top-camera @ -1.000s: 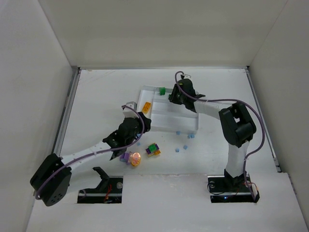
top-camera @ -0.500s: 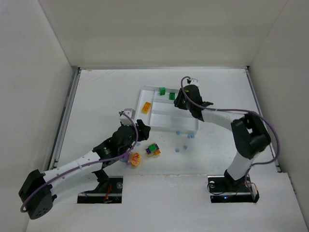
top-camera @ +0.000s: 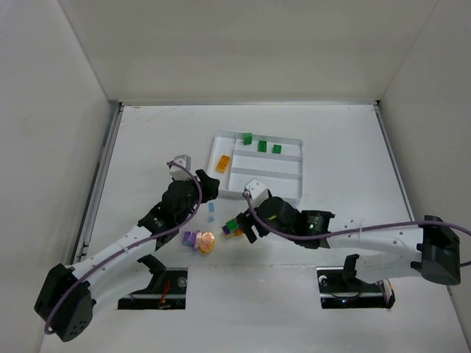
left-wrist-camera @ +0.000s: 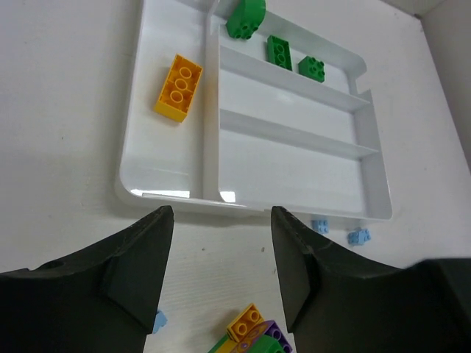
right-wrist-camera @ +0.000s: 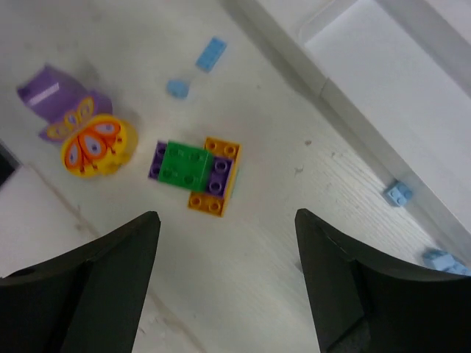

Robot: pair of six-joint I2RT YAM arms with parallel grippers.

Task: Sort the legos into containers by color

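Fingers of the right gripper [right-wrist-camera: 227, 220] are spread wide and empty, above a stacked green, purple and orange cluster [right-wrist-camera: 195, 175] on the table [right-wrist-camera: 257, 294]. Fingers of the left gripper [left-wrist-camera: 221, 220] are apart, holding nothing, just short of the white tray [left-wrist-camera: 169, 195]. An orange brick [left-wrist-camera: 179, 87] lies in its left compartment and three green bricks [left-wrist-camera: 279, 51] in the far one. Small blue pieces [right-wrist-camera: 211, 53] lie on the table.

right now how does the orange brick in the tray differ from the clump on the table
The orange brick lies in the tray; the clump sits on the table. The brick is one colour; the clump joins green, purple and orange. Both face studs up.
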